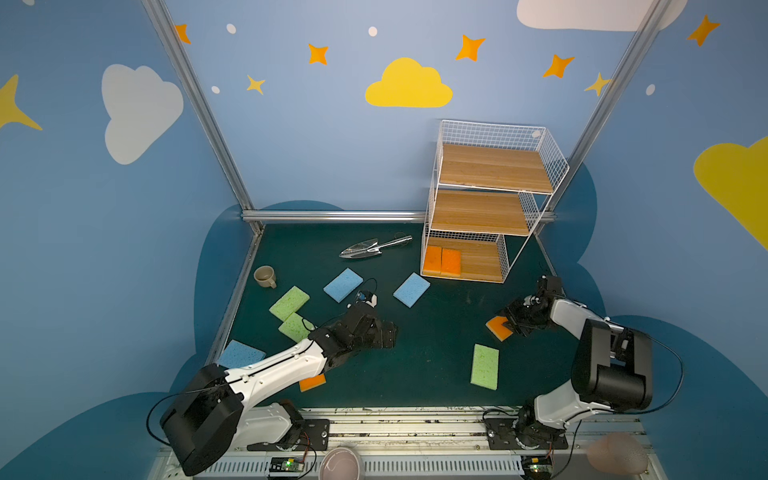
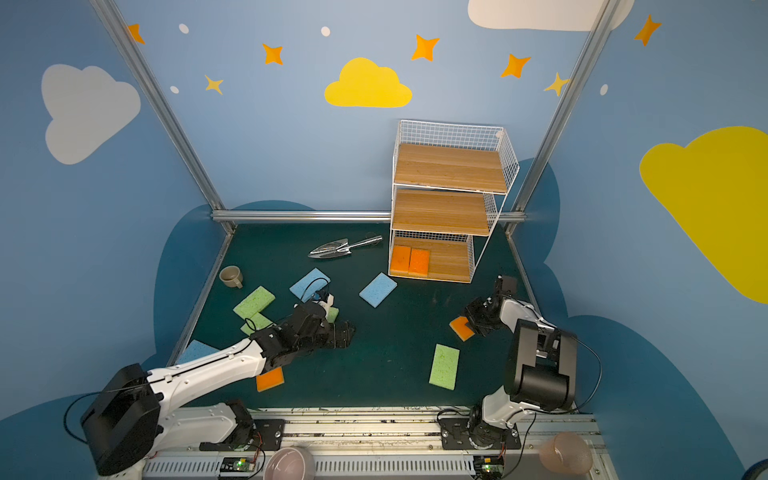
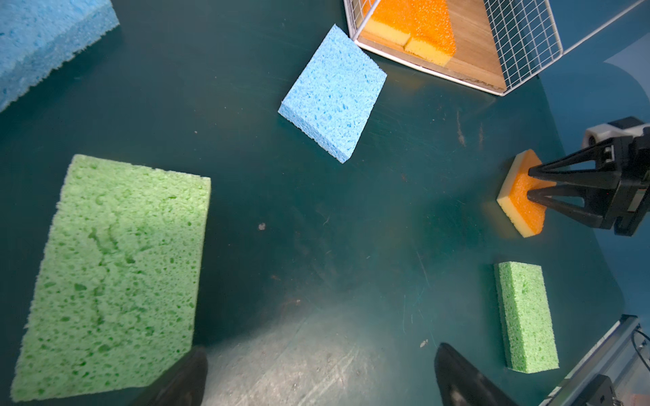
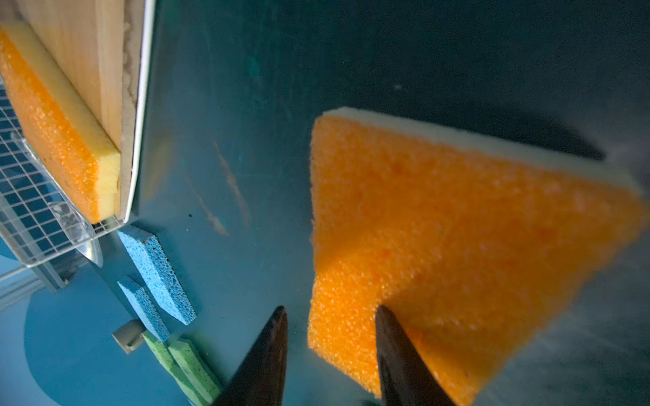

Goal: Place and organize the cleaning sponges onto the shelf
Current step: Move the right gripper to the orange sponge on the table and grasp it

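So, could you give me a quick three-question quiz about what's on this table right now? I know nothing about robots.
1. True or false: the shelf has sponges on its top tier.
2. The right gripper is at a sponge of which colour? A blue, B green, C orange.
3. How many sponges lie on the shelf's bottom tier?
Key: 1 false, the top tier holds nothing. 2 C, the orange sponge. 3 two, the shelved orange pair.
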Tool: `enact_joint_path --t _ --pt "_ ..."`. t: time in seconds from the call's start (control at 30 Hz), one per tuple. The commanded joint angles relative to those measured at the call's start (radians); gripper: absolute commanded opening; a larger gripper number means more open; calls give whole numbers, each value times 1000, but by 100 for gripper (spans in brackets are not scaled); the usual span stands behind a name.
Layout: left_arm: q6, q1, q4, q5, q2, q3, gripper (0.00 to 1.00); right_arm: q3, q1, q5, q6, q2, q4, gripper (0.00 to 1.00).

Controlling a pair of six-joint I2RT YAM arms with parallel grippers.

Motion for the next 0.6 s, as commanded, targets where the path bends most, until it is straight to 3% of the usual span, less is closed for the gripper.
enact_joint_path --t 0.0,0.23,0.43,0.57 --pt "7 1 -36 -25 -34 -7 100 0 110 15 -24 57 -3 41" --pt "17 13 -61 -21 -90 -29 100 -1 351 -67 56 113 126 40" --pt "23 36 -72 3 -134 -63 98 126 592 -88 7 165 137 39" --pt "32 46 -65 33 -126 -72 93 194 681 -154 -15 193 138 39"
